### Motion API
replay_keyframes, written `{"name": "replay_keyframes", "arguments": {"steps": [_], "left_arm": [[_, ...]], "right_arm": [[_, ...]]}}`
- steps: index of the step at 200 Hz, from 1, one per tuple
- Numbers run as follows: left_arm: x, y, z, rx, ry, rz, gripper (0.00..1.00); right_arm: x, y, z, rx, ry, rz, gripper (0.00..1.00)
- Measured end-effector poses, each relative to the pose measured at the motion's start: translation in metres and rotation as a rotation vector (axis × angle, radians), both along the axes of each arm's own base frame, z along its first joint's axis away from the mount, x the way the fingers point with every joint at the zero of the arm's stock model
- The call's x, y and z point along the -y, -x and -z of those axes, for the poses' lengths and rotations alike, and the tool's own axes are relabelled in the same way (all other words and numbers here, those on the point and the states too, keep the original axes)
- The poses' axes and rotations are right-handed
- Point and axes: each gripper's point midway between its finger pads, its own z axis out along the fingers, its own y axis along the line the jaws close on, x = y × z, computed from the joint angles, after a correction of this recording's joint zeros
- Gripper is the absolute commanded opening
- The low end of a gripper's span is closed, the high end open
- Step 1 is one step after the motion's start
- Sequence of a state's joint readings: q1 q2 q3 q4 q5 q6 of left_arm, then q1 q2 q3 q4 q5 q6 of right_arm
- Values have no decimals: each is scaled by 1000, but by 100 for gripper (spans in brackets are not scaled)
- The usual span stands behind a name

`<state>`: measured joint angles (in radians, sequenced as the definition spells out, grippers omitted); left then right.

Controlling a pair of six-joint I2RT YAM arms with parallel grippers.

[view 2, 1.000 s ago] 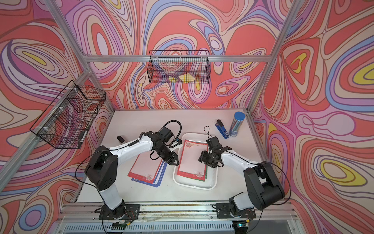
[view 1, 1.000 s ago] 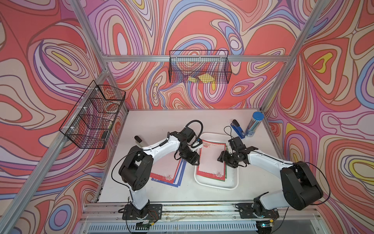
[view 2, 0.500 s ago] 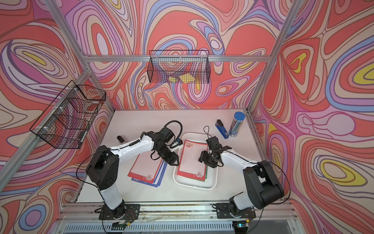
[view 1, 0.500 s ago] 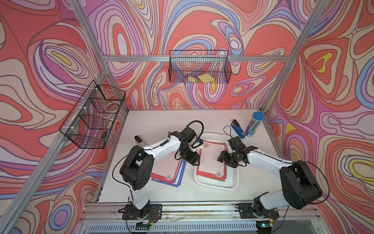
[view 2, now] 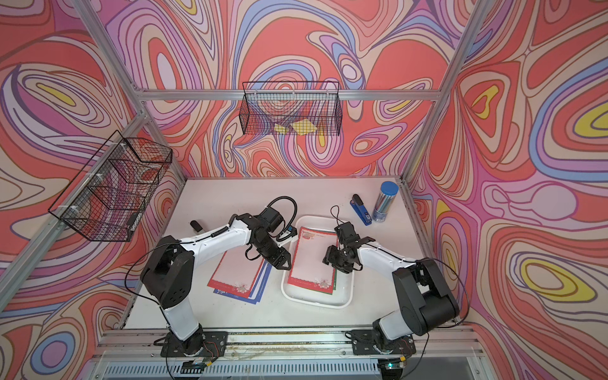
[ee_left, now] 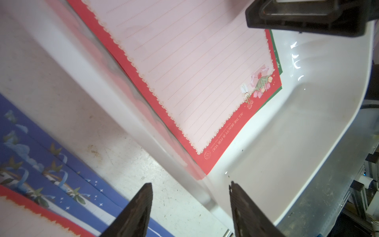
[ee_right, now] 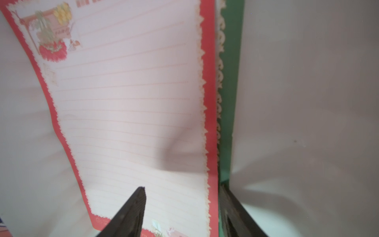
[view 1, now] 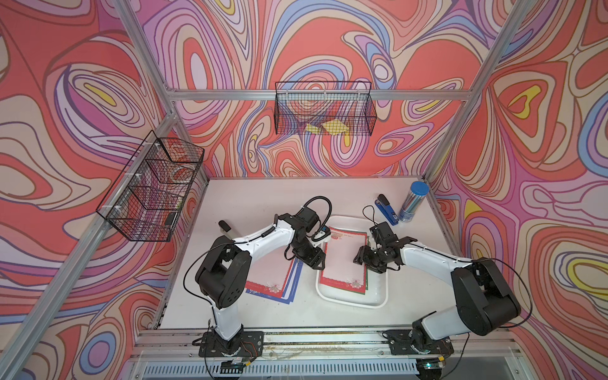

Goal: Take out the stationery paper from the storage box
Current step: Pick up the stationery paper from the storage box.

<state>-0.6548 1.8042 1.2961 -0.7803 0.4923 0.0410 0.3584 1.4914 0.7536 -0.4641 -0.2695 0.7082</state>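
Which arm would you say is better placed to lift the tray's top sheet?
Right: the right gripper straddles an edge of the red-bordered sheet; the left gripper hangs open over the tray rim.

A robotics lab test cell. An aluminium frame (view 1: 316,95) boxes in a white counter (view 1: 263,197), walled by printed swirl-pattern panels (view 1: 329,42). The left arm (view 1: 263,240) and right arm (view 1: 431,260) are bolted to a metal rail (view 1: 312,339) at 6 o'clock, wiring exposed. A back wire basket (view 1: 355,112) hangs at 12 o'clock, and a side wire basket (view 1: 144,210) at 9.
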Motion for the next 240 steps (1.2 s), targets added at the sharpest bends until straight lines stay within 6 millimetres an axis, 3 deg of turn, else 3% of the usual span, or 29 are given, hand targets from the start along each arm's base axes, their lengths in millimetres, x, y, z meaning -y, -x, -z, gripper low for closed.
{"name": "replay_keyframes", "arguments": {"steps": [69, 151, 229, 240], "left_arm": [[0, 1, 2, -10, -9, 2, 64], [2, 0, 3, -9, -11, 6, 64], [2, 1, 5, -16, -17, 7, 64], [2, 1, 5, -17, -18, 7, 64]], "right_arm": [[-3, -1, -7, 16, -19, -1, 51], [-7, 0, -14, 24, -53, -9, 35], [-10, -7, -32, 60, -67, -13, 51], [-11, -7, -32, 60, -69, -16, 49]]}}
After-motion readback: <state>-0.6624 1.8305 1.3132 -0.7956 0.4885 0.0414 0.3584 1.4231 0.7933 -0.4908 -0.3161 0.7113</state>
